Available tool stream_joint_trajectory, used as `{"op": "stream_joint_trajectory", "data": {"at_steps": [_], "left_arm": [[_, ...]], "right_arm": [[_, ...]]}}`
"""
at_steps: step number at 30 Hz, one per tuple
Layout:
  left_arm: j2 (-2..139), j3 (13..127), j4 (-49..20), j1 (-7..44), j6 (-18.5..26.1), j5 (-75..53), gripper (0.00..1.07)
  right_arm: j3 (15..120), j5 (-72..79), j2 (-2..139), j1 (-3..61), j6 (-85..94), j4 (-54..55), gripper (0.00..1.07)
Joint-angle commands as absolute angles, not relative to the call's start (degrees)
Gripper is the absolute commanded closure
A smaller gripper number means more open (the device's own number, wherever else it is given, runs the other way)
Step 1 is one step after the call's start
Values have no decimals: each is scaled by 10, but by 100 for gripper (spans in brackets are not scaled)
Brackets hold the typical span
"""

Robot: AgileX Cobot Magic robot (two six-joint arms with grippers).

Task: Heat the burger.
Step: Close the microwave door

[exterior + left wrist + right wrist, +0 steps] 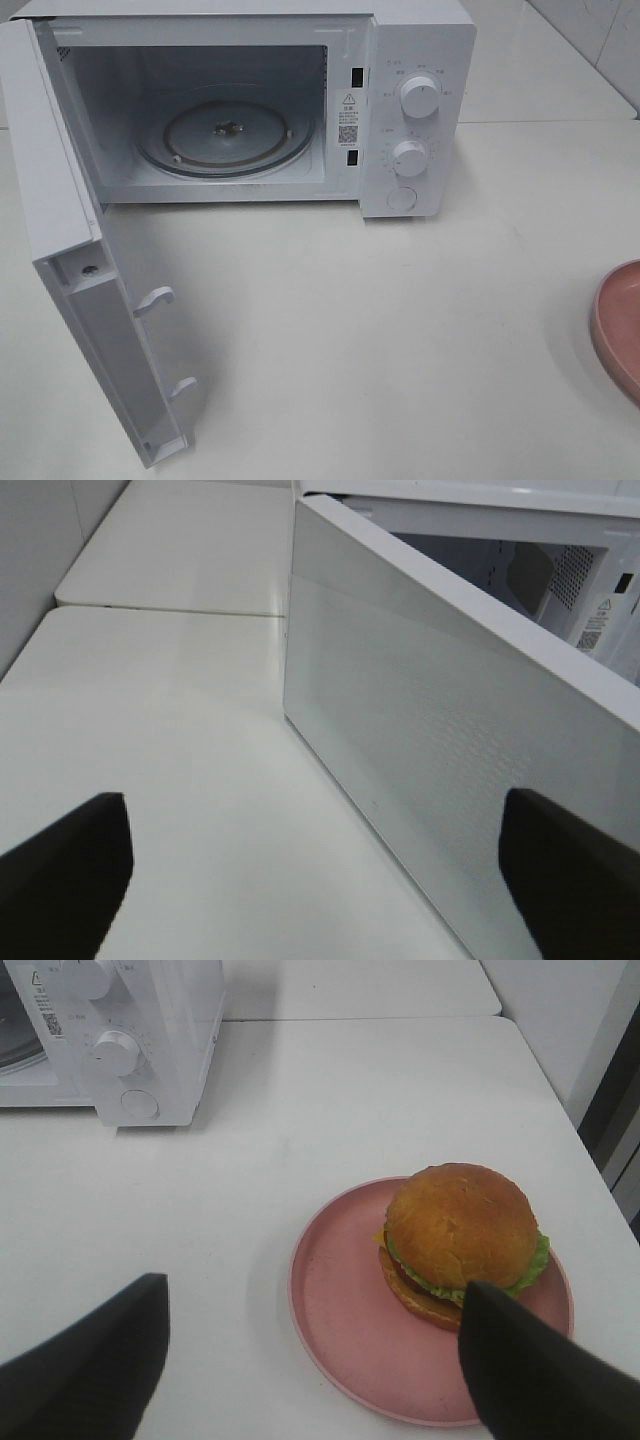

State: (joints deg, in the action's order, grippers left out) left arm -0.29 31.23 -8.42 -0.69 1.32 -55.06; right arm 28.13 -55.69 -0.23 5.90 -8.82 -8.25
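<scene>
The right gripper [310,1360] hangs above the table with its two dark fingers [85,1360] spread wide and nothing between them; one fingertip overlaps the near edge of the burger [462,1235] in the wrist view, but it looks to be above it, not touching. The burger sits upright on a pink plate [345,1305], toward one side of it, with bun, lettuce and a bit of cheese showing. The left gripper [320,870] is also spread wide and empty, hovering just beside the outer face of the microwave door [420,750], apart from it as far as the view shows. That door [90,300] is swung fully open, so the first step of the task looks done: the microwave [240,110] stands open and its glass turntable [228,135] lies bare and ready. What remains, by my reading, is nearly everything else: taking hold of the plate, carrying it with the burger into the cavity, setting it on the turntable, shutting the door and turning a knob [419,96]; a second knob [409,156] sits below the first, with a round button below that. In the high view only the rim of the plate [615,325] shows at the right edge of the white table [400,330], well apart from the microwave, and neither arm is visible there. The stretch of table between plate and cavity shows nothing on it; the open door juts out on the left side only, away from the likely path of the plate.
</scene>
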Motion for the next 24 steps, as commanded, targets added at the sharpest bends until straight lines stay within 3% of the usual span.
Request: {"op": "stream_joint_trajectory", "data": {"at_steps": [1,3,4,5,6,8,9,10,11,13,19,24], "left_arm": [[1,317,-76,-7,6,-525,24],[18,317,-72,-7,6,-509,42],[18,317,-72,-7,6,-509,42],[32,317,-72,-7,6,-495,55],[32,317,-72,-7,6,-495,55],[60,317,-70,-7,6,-464,79],[60,317,-70,-7,6,-464,79],[83,316,-66,-7,6,-438,95],[83,316,-66,-7,6,-438,95],[117,316,-55,-7,7,-400,107],[176,299,-22,-7,11,-316,107],[241,229,-5,-7,11,-132,107]], "right_arm": [[280,-552,-18,54,-84,-83,31],[280,-552,-18,54,-84,-83,31],[280,-552,-18,54,-84,-83,31],[280,-552,-18,54,-84,-83,31],[280,-552,-18,54,-84,-83,31],[280,-552,-18,54,-84,-83,31],[280,-552,-18,54,-84,-83,31],[280,-552,-18,54,-84,-83,31],[280,-552,-18,54,-84,-83,31],[280,-552,-18,54,-84,-83,31],[280,-552,-18,54,-84,-83,31],[280,-552,-18,54,-84,-83,31]]}}
